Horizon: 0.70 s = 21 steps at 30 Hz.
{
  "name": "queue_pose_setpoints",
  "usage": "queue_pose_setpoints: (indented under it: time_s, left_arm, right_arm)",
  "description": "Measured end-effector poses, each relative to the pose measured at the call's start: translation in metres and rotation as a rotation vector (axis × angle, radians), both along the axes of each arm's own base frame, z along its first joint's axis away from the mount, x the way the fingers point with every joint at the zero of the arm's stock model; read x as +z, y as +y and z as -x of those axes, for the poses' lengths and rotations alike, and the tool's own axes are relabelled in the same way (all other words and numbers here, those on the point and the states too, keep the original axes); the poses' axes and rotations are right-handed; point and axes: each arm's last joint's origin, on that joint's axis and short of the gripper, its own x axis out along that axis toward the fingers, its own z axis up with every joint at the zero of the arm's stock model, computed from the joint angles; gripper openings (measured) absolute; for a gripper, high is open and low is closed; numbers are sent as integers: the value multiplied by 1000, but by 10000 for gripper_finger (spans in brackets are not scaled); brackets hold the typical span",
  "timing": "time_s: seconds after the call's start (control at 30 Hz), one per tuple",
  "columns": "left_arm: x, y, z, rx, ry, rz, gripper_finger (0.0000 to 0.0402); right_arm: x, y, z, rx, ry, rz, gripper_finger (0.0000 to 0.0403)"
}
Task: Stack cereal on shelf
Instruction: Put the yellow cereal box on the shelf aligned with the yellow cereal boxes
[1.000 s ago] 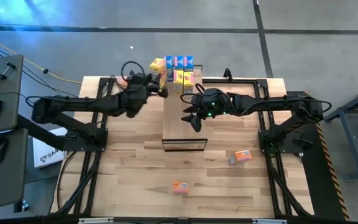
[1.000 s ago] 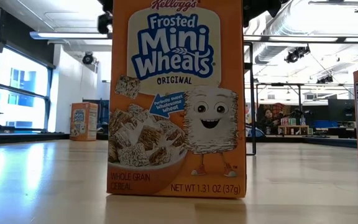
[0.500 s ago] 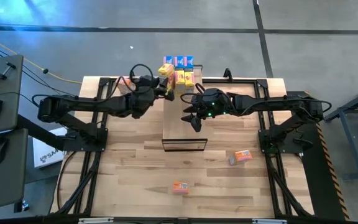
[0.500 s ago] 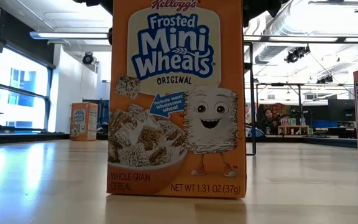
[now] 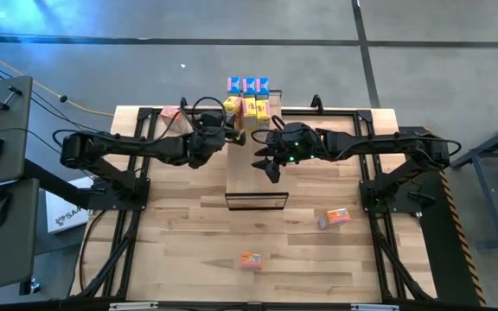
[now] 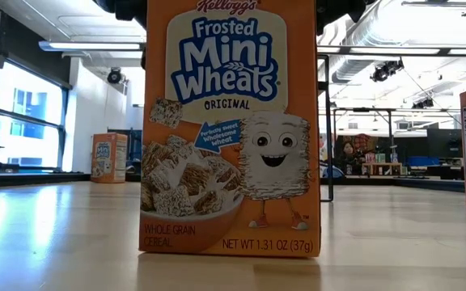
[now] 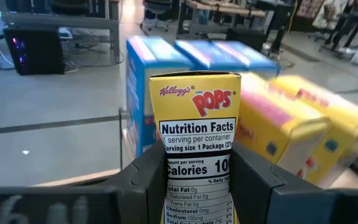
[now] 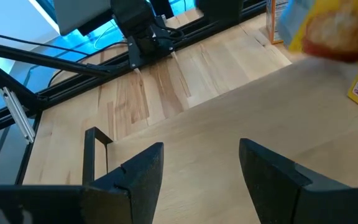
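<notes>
- yellow cardboard filled the left wrist view: the left gripper was closed on a small corn pops box, one dark finger on each side of it.
- from above, this gripper held the box at the far end of the shelf, just beside the cereal already stacked there, blue boxes behind and yellow ones in front.
- the step in hand seemed to be the placing of this box in the yellow row; the next move probably called for a small advance, a level lowering and then an opening of the fingers, without pushing the neighbours.
- the right gripper waited over the shelf with its fingers apart and nothing between them.
- three orange boxes were not yet on the shelf: one at the near edge of the wooden table, one to the right, and one at the far left corner.
- in the low view the mini wheats box stood upright on the light planks, and behind it was a big room with windows and ceiling lamps.
</notes>
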Motion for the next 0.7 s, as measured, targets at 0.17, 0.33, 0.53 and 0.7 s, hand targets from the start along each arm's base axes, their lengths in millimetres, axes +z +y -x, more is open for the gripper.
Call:
queue_pose_setpoints:
  time_s: [0.17,0.33,0.53,0.7]
  left_arm:
    - [-3,-1,-3,-17,-39,31,127]
    - [-1,-1,-3,-10,-62,26,127]
    - [0,-1,-4,-52,-35,16,127]
    - [-1,-2,-5,-116,2,20,127]
  right_arm:
    - [0,0,0,0,-3,0,204]
    - [0,0,0,0,-3,0,204]
    - [0,0,0,2,-3,3,204]
    - [0,0,0,2,-4,4,204]
